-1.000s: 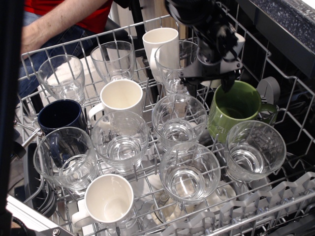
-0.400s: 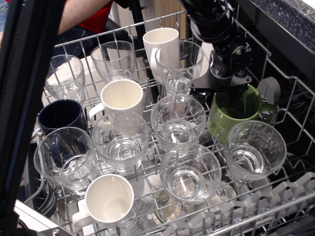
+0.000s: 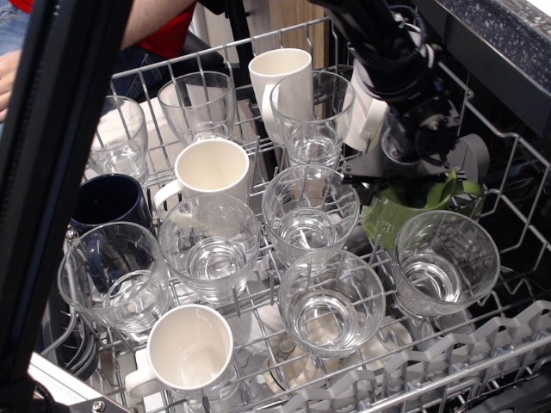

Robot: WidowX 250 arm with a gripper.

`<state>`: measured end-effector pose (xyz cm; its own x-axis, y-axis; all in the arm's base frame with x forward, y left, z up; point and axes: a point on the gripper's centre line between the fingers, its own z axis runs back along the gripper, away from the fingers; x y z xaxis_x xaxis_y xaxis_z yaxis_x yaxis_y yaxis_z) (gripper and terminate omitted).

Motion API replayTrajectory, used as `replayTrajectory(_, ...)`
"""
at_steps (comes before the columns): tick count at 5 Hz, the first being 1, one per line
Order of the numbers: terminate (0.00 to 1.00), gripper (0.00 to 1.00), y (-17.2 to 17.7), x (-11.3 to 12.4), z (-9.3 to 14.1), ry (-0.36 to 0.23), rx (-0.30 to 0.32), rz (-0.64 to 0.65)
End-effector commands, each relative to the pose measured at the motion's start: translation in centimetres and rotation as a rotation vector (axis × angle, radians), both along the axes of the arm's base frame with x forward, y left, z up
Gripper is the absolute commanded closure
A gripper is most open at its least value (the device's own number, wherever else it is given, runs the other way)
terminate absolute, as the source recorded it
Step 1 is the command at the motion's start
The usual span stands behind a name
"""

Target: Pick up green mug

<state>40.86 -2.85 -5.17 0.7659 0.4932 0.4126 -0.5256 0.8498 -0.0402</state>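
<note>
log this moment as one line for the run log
phase: reaching into mug | target: green mug, upright in rack | gripper: over mug mouth, jaws hidden | lifted: not yet

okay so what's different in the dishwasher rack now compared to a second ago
The gripper has come down and forward over the green mug, from above its back rim to low across its mouth, now covering most of the opening. Whether it has gripped the mug cannot be told. The mug itself, the glasses, the white mugs and the navy mug sit where they were.
</note>
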Motion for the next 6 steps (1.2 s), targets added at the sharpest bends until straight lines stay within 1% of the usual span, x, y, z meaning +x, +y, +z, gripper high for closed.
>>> replayTrajectory(1, 0.00, 1.00, 0.0, 1.1, 1.6, -0.071, -0.006, 0.042)
replayTrajectory(2, 0.00, 1.00, -0.1, 1.3, 1.9, -0.076, -0.008, 0.058)
replayTrajectory(3, 0.00, 1.00, -0.4, 1.2, 3.1, -0.177, -0.101, 0.073)
replayTrajectory(4, 0.00, 1.00, -0.6, 1.5, 4.9, -0.160, -0.187, 0.097)
replayTrajectory(5, 0.00, 1.00, -1.2, 2.1, 6.7, -0.193, -0.269, 0.172)
replayTrajectory(6, 0.00, 1.00, -2.3, 2.7, 9.2, -0.160, -0.295, 0.238)
